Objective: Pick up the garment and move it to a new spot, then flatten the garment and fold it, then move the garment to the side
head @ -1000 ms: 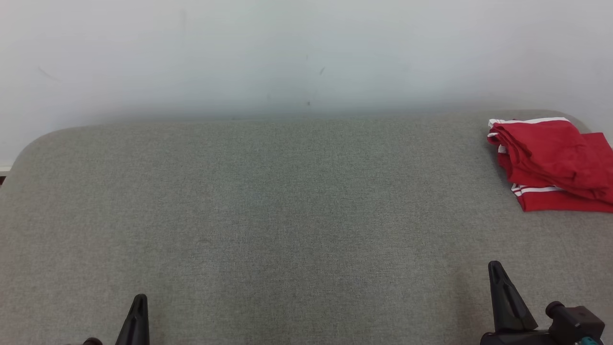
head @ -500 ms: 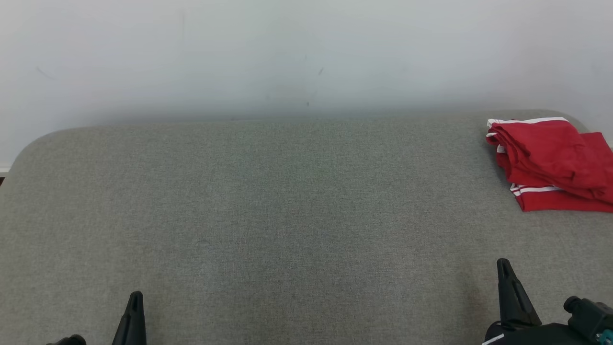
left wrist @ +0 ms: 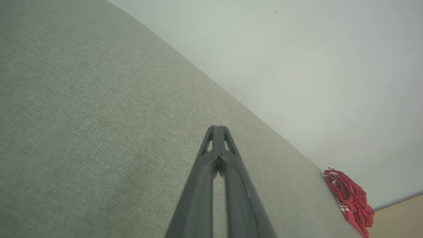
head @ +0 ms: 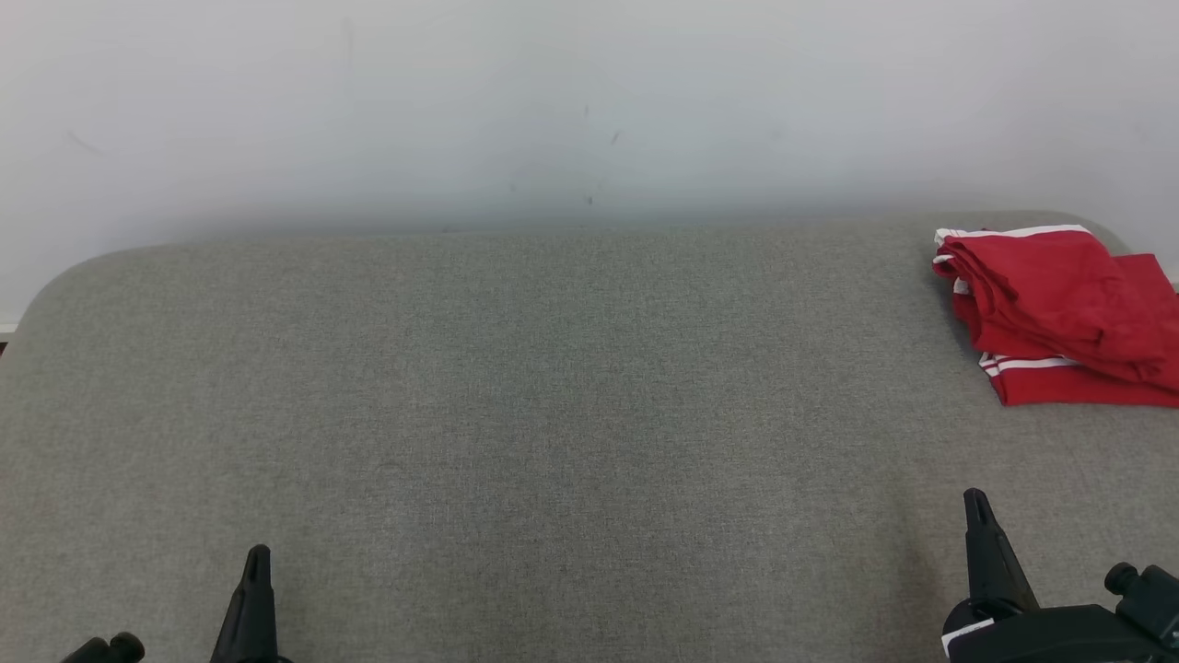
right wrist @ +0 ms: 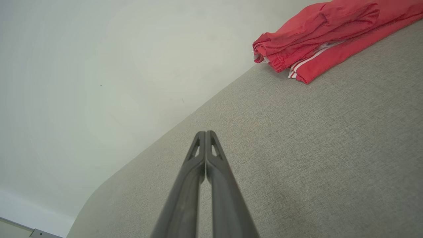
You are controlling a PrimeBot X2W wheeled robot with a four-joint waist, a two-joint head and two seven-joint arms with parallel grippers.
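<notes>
Left gripper (head: 255, 562) and right gripper (head: 978, 506) closed, empty; garment (head: 1059, 313) lies folded far right: task looks done, only parking remains.

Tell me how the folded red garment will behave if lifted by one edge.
The red garment is probably floppy: its rumpled layers sag over each other, so the fold would likely fall open. It looks thin and light. Pushed across the grey fabric surface, it would likely bunch.

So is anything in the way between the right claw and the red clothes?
No, nothing visible. Bare grey cushion lies between the shut right gripper and the red garment.
</notes>
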